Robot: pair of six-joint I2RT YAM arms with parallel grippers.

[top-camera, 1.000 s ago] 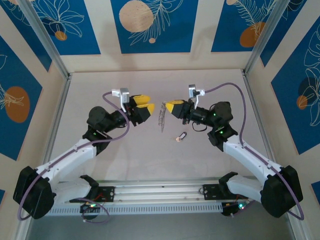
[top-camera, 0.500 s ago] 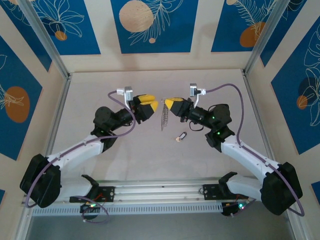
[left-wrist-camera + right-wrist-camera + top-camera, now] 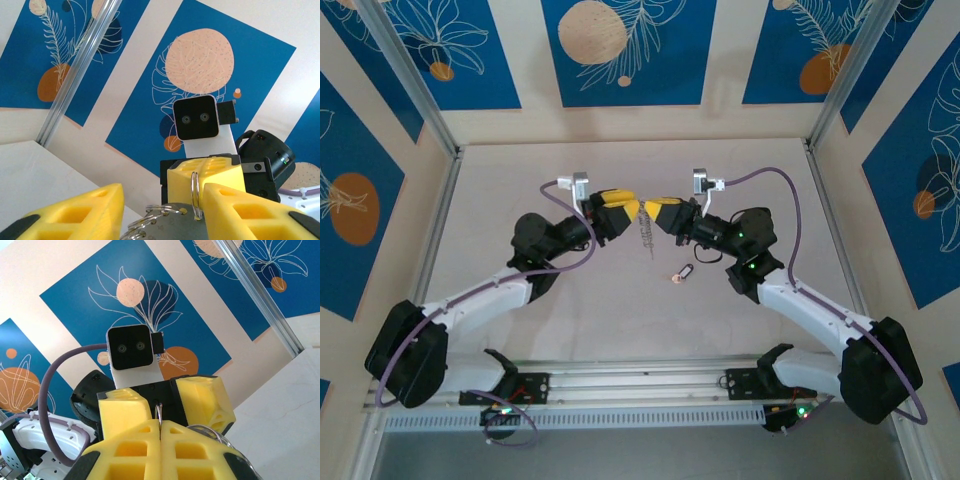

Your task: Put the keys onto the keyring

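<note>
Keyring (image 3: 645,237): thin grey wire loop with silvery bits, hanging over mid-worktop (image 3: 620,310). Its top is pinched in the right pincer (image 3: 654,210), whose yellow fingers are pressed together on the wire. Left pincer (image 3: 627,207): at 11 o'clock of the loop, yellow fingers spread, one on either side of the ring. Key (image 3: 683,273): small, dark, tan-ended, lying on the worktop at 4 o'clock of the keyring, apart from both pincers.
</note>
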